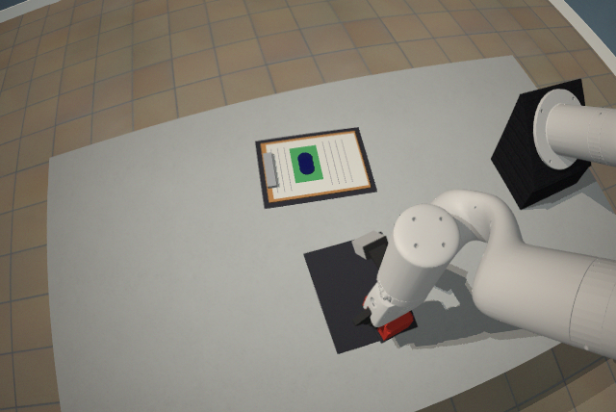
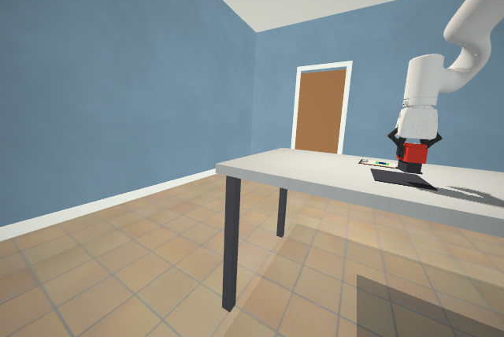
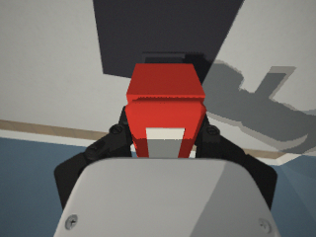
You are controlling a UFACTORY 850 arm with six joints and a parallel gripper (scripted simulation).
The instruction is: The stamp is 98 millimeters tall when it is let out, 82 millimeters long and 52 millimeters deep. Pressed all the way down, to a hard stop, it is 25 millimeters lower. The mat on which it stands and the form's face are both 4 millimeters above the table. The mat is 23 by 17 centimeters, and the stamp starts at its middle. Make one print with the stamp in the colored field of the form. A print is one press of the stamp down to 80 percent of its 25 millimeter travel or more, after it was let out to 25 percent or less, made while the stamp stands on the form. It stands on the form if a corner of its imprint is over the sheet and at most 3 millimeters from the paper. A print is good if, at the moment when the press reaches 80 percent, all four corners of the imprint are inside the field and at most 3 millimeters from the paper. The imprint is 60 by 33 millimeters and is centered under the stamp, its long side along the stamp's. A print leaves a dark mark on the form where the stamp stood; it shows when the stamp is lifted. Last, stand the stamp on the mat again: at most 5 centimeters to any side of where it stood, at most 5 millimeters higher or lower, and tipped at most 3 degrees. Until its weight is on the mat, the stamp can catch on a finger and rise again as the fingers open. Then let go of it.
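My gripper is shut on the red stamp and holds it upright over the dark mat. In the side view the stamp's dark base hangs a little above the mat. From above, the stamp shows partly under my wrist, near the mat's front right corner. In the wrist view the stamp sits between the black fingers, with the mat below it. The form on its clipboard lies further back; its green field bears a dark blue mark.
The arm's black base block stands at the right of the table. The arm's long links stretch over the table's right side. The mat lies near the table's front edge.
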